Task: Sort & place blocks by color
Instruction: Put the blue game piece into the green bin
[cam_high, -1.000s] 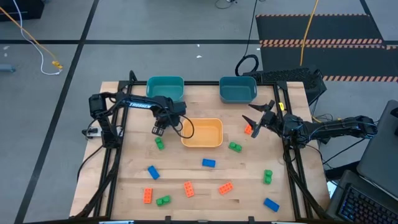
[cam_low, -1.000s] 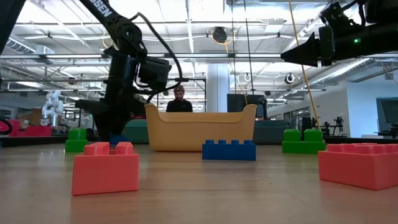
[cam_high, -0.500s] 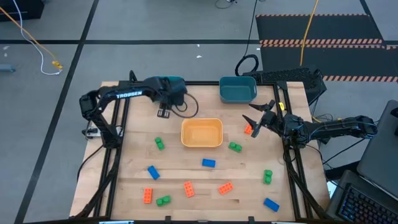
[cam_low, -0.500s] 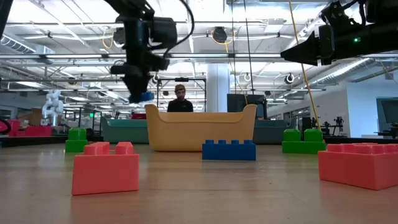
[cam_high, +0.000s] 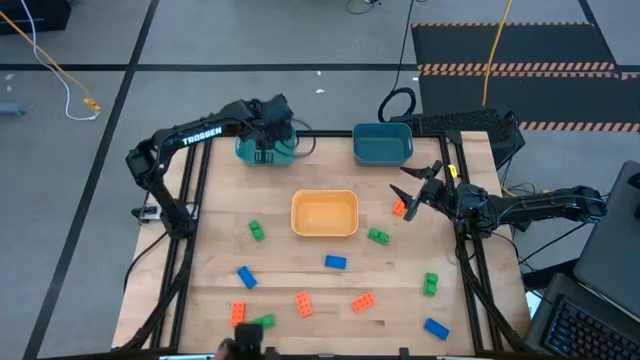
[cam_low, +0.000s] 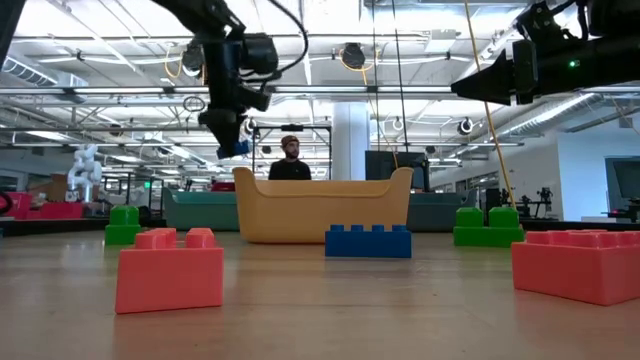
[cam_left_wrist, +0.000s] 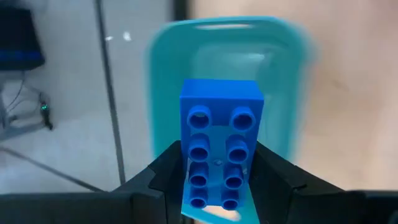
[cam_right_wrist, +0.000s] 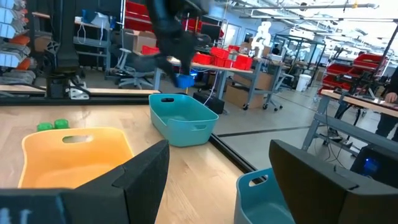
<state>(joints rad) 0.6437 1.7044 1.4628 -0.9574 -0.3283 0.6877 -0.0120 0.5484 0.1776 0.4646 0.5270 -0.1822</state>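
Since the earlier frames the left arm has swung from beside the yellow-orange bin (cam_high: 325, 213) to the far edge of the table, and the left gripper (cam_high: 266, 153) now hangs above the left teal bin (cam_high: 244, 150), its fingers (cam_left_wrist: 273, 174) pinching a blue block (cam_left_wrist: 219, 149) by its long sides, studs showing. The right gripper (cam_high: 412, 196) is unchanged: raised off the table near an orange block (cam_high: 398, 208), between the yellow-orange bin and the table's right rail, fingers spread and holding nothing. The right teal bin (cam_high: 383, 144) sits at the far edge, apart from the left one. Loose blocks on the wood: green (cam_high: 256, 231) left of the yellow-orange bin, green (cam_high: 378, 236) to its right, blue (cam_high: 335, 262) in front of it, further blue, orange and green pieces nearer the front edge. A person (cam_low: 290, 160) sits beyond the table.
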